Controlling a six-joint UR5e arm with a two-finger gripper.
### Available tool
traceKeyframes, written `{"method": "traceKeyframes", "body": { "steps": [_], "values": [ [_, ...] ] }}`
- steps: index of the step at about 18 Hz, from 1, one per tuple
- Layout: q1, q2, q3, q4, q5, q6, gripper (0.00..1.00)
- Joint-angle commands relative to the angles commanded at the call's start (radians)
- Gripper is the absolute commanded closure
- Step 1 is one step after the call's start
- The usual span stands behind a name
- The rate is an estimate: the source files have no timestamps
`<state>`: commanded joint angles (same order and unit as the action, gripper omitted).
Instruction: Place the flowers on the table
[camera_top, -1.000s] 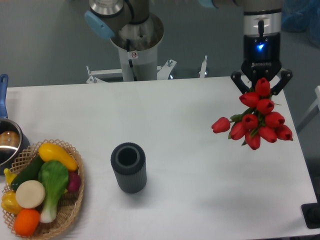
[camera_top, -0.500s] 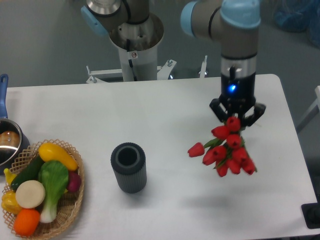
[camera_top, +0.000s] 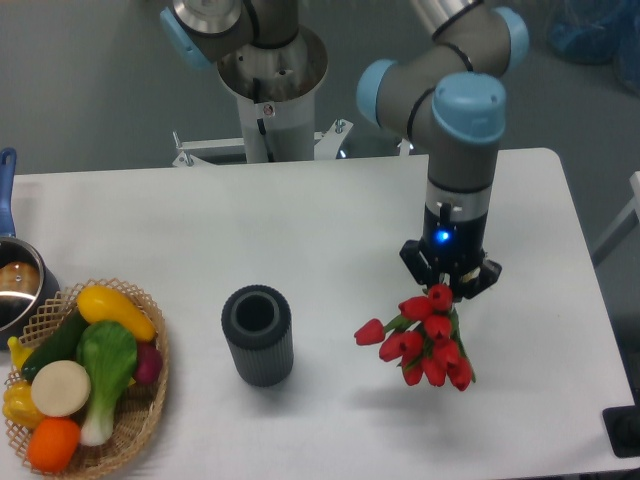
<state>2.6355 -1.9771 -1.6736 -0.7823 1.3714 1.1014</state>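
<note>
At the left edge of the tabletop (camera_top: 330, 215) a metal pot (camera_top: 16, 285) with a blue handle was only partly visible. Just beside it, in the front left corner, stood a wicker basket (camera_top: 150, 405) full of toy vegetables (camera_top: 80, 375): a yellow one, a dark green one, a pale green one, an orange one and some others. The basket touched the pot or nearly touched it; this could not be decided.

Nearer to the middle, towards the front edge, a grey cylinder (camera_top: 258, 335) stood upright with its open top visible. It was well apart from the basket.

To the right of the cylinder, over the front right part of the tabletop, the flowers (camera_top: 425, 340) hung as a bunch of red buds with green stems. One bud stuck out to the left. A faint shadow lay on the white surface below the bunch, so the bunch seemed to be above the surface and not lying on it.

Directly behind the bunch the gripper (camera_top: 450, 283) pointed down, its fingers closed around the stems. A small blue light shone on its body.
</note>
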Motion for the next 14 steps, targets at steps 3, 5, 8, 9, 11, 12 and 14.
{"method": "traceKeyframes", "body": {
  "steps": [3, 5, 8, 9, 11, 12, 14],
  "values": [
    [-0.017, -0.035, 0.008, 0.000, 0.012, -0.002, 0.78],
    [-0.022, -0.055, 0.009, 0.000, 0.012, 0.000, 0.78],
    [-0.025, -0.081, 0.009, 0.002, 0.014, 0.000, 0.78],
    [-0.025, -0.089, 0.009, 0.002, 0.026, 0.000, 0.78],
    [-0.048, -0.100, 0.006, 0.002, 0.063, 0.000, 0.78],
    [-0.055, -0.110, 0.008, 0.003, 0.078, 0.000, 0.77],
    [-0.058, -0.127, 0.017, 0.006, 0.092, -0.002, 0.77]
  ]
}}
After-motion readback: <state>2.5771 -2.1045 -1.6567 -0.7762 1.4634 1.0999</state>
